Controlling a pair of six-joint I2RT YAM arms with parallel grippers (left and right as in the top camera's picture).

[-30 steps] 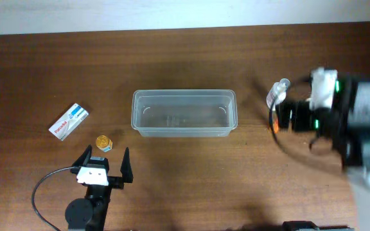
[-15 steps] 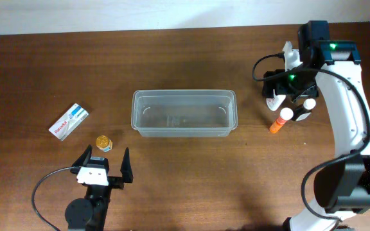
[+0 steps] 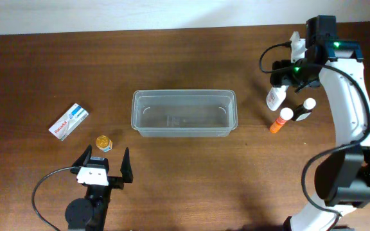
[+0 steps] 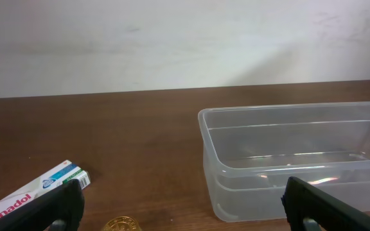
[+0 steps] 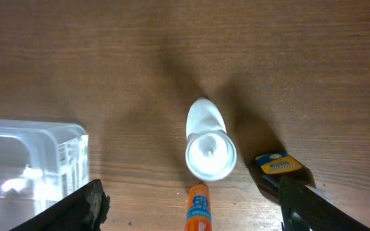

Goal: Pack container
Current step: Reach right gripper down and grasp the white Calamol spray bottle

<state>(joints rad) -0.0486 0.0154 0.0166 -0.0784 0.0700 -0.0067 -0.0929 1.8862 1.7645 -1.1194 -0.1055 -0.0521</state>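
The clear plastic container (image 3: 184,113) sits empty mid-table; it also shows in the left wrist view (image 4: 294,160) and its corner in the right wrist view (image 5: 31,160). My right gripper (image 3: 288,72) hangs open above a white bottle (image 3: 275,98), an orange tube (image 3: 279,120) and a dark bottle with a white cap (image 3: 305,110). From the right wrist, the gripper (image 5: 191,196) is over the white bottle (image 5: 207,144), orange tube (image 5: 198,208) and dark bottle (image 5: 278,165), touching none. My left gripper (image 3: 105,168) is open and empty near the front edge.
A white Panadol box (image 3: 69,121) lies at the left, with a small gold-capped jar (image 3: 103,142) just in front of my left gripper. Both show in the left wrist view, the box (image 4: 31,196) and the jar (image 4: 124,224). The table's far edge lies behind my right arm.
My right arm has swung from the right side up toward the far edge, uncovering the white bottle, orange tube and dark bottle. The left arm has not moved.
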